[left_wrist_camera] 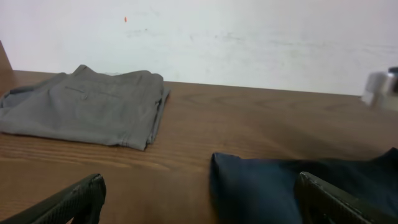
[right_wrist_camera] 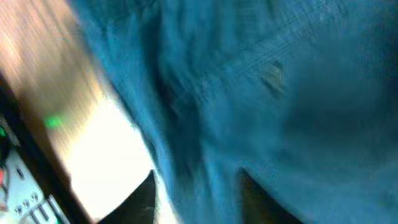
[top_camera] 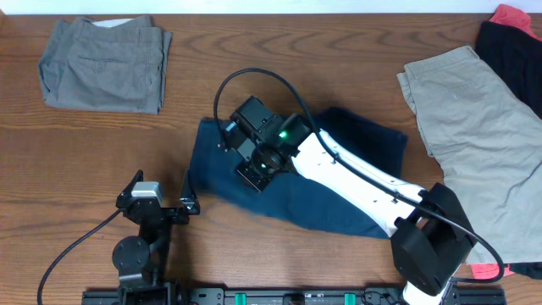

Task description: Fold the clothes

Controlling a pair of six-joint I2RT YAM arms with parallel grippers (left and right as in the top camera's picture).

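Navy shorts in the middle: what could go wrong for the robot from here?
The right gripper hovers over the navy shorts, and its wrist view is blurred. It might pinch extra layers or drag the cloth into a bunch. The left gripper is open with just the shorts' corner ahead of it, so it may catch too little cloth and slip off.
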